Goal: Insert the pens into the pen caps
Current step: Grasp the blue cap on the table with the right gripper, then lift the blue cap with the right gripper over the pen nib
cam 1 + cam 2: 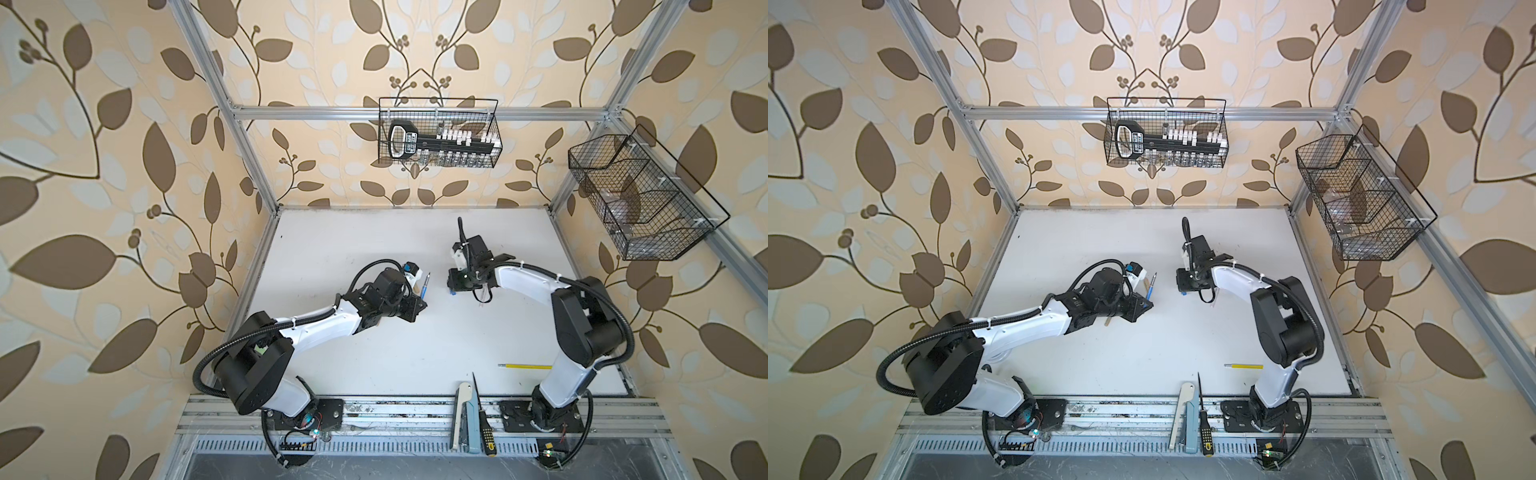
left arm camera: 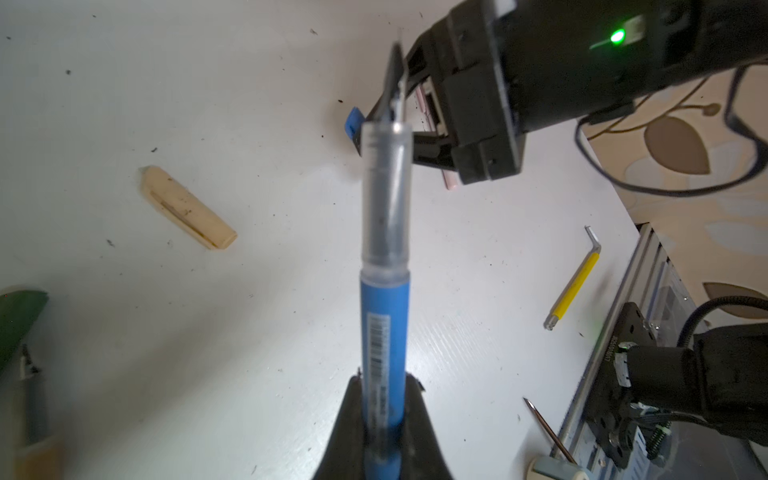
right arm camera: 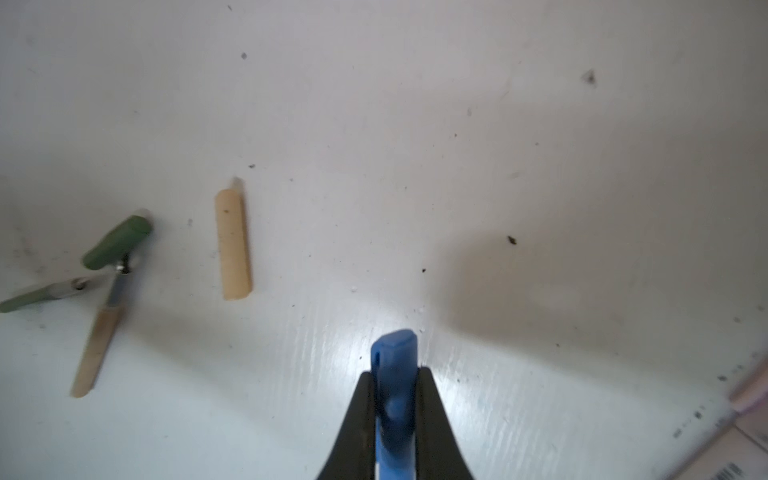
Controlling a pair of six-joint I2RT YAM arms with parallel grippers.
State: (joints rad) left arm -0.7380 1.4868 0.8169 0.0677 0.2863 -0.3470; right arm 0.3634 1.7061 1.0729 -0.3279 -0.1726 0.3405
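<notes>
Left tool (image 2: 384,384) pressed shut on the lower barrel of the blue pen (image 2: 384,316), which projects straight out from between its jaws; the pen's rear end is hidden within the tool, and its dark tip is blurred against the right arm's black housing beyond. Right tool (image 3: 395,374) pinching the blue cap (image 3: 395,353), of which only the rounded end protrudes past the fingertips, the remainder being covered by the jaws and cut by the frame edge. In both top views the two tools face each other above the middle of the white desk (image 1: 374,353), apart, with the pen (image 1: 424,286) angled toward the right tool. From the left wrist view the cap shows only as a blue sliver beside the pen's clear grip section. On the desk ahead of the right tool and off to one side lie the tan cap (image 3: 232,245), the green cap (image 3: 118,243), the tan pen (image 3: 97,349) and the green pen (image 3: 37,295), the last cut off at the edge; the tan pen's tip touches the green cap. Pale pink pieces (image 3: 748,390) sit cropped at the corner, pen or cap indistinguishable. A yellow rod (image 1: 525,366) lies well behind the right tool, near the arm's base.
</notes>
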